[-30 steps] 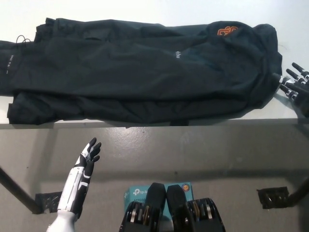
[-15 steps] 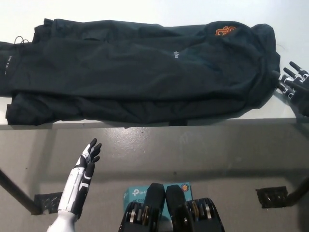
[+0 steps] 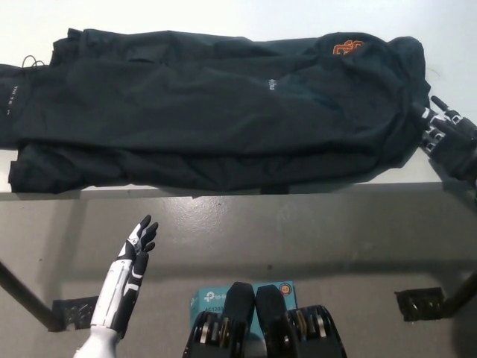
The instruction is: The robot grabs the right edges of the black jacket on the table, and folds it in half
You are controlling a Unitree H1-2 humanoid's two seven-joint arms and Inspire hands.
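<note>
One black jacket (image 3: 216, 112) lying flat across white table (image 3: 455, 30), filling most of it from 9 to 3 o'clock; fabric matte, softly creased, orange logo (image 3: 349, 48) showing near 1 o'clock. Right hand (image 3: 446, 132) sitting at 3 o'clock, fingers spread, tips touching jacket's right edge; half second ago it was hanging slightly further right, fingertips already at hem. Left hand (image 3: 138, 246) resting at 7 o'clock below table edge, fingers apart, holding nothing, barely shifted since.
</note>
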